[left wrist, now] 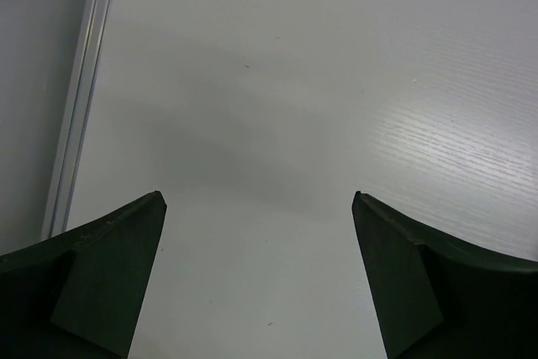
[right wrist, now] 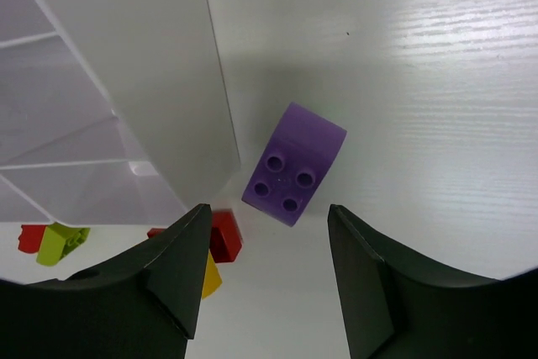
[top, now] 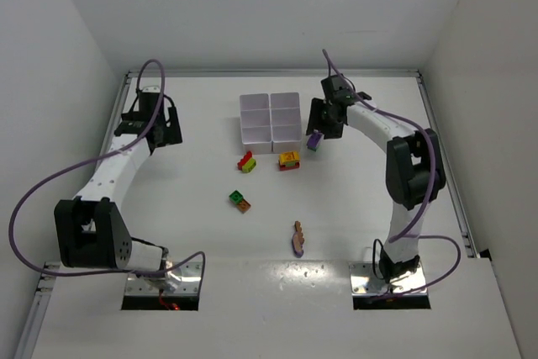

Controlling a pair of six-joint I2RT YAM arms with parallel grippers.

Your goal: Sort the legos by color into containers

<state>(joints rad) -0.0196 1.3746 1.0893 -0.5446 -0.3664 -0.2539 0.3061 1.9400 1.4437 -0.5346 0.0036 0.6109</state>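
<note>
The dark fingers [right wrist: 160,292] of my right jaws stand spread, pinching nothing. A purple lego [right wrist: 294,166] lies on the surface [right wrist: 420,81] just past their tips, studs showing, touching neither finger. Just beside it rises the wall of the white tray [right wrist: 126,56]. A red-and-yellow clump [right wrist: 220,250] sits near the tray's corner, and a red-and-lime clump [right wrist: 52,240] lies farther along. My left jaws are spread wide over the surface, well apart from every lego. A green-and-orange clump [top: 240,200] and a tan-and-purple piece [top: 298,239] lie nearer my bases.
</note>
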